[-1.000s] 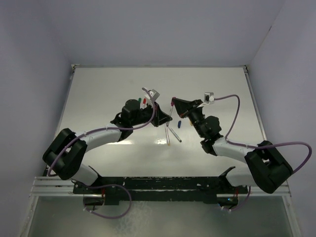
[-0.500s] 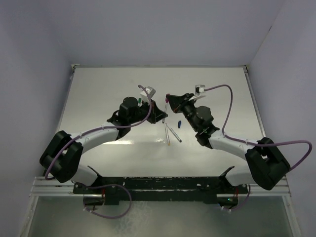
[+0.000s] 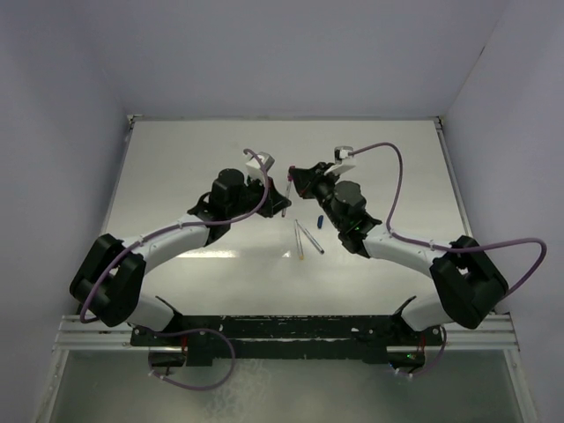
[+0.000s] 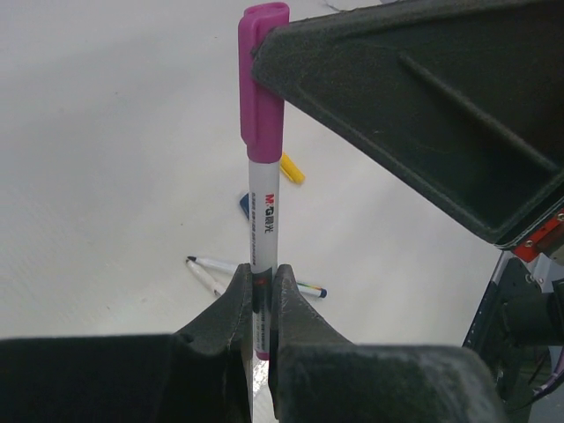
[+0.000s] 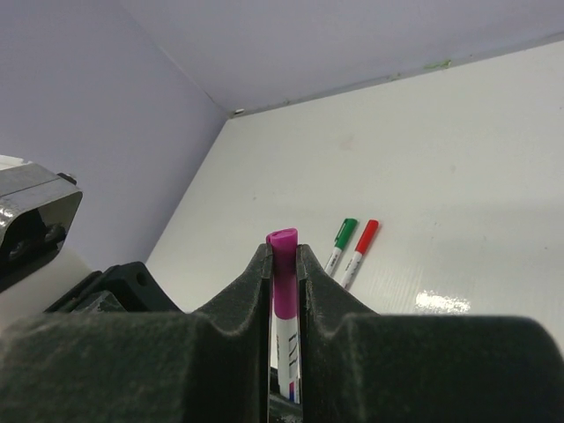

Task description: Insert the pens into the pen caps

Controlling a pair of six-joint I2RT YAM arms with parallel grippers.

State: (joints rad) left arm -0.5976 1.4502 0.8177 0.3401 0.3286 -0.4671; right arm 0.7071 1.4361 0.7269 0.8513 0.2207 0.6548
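Left wrist view gives you the left end effector (image 4: 263, 284) clenched on the lower barrel of a white pen (image 4: 263, 211), which stands straight up out of its fingers. The pen's top end sits inside the purple cap (image 4: 261, 97), and a dark finger of the other arm presses against the cap's upper part.

Turn to the right wrist view and you see the right end effector (image 5: 283, 264) grasping that same purple cap between its two fingers. The cap's tip pokes just past them, and the white barrel runs down and out of sight below. So you have the pen in one grasp and its cap in the other, the two joined in line.

From above, the two end effectors meet tip to tip over the middle of the surface (image 4: 106, 132).

Lower down, on the surface itself and apart from the held pen, you have a yellow cap (image 4: 293, 168), a blue cap (image 4: 244, 204) near it, and two loose pens (image 4: 214, 267) lying crossed just beyond. Farther out in the right wrist view, a green-capped pen (image 5: 344, 234) and a red-capped pen (image 5: 364, 240) lie side by side.
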